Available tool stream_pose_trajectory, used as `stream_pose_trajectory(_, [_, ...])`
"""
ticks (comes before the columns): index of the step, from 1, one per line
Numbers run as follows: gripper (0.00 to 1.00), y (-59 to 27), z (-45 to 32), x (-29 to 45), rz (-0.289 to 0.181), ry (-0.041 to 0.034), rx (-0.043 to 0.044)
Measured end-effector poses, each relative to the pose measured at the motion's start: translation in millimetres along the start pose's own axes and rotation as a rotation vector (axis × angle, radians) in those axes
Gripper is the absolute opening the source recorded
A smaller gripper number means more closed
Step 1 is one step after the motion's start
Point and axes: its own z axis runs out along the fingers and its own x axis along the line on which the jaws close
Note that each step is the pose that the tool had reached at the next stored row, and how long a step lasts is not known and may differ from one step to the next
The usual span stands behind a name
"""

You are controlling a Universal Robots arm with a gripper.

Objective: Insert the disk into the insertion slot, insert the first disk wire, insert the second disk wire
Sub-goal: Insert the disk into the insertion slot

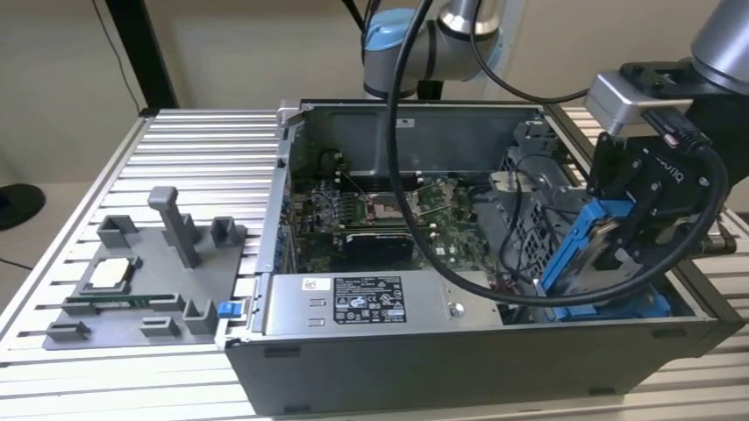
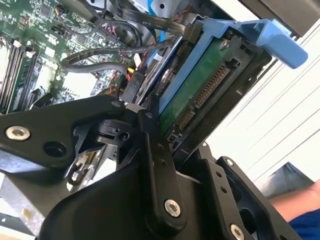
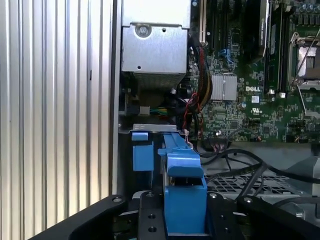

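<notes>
Exterior view shows our gripper [image 1: 618,230] clenched on the disk [image 1: 583,250], tilted at the slot [image 1: 638,307] by the case [image 1: 468,386] wall. We fear that tilt jams it, or the cable [image 1: 397,149] snags.

colours in the dark grey computer case [image 1: 468,377].
disk [image 1: 583,246]: bright blue carrier, green circuit-board face; green motherboard [image 3: 250,100]; grey power-supply box [image 1: 363,303], white label; silver ribbed table [image 1: 199,140].

Black fingers [image 2: 152,131] gripping disk [image 2: 197,95], green board side showing, blue carrier [image 2: 272,39]; motherboard [image 2: 35,45] beyond
</notes>
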Motion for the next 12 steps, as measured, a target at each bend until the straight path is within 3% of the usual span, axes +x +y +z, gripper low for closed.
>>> stream_pose_trajectory(12, [0.00, -0.1, 17.4, 0.9, 0.017, -0.0005, 0.0024])
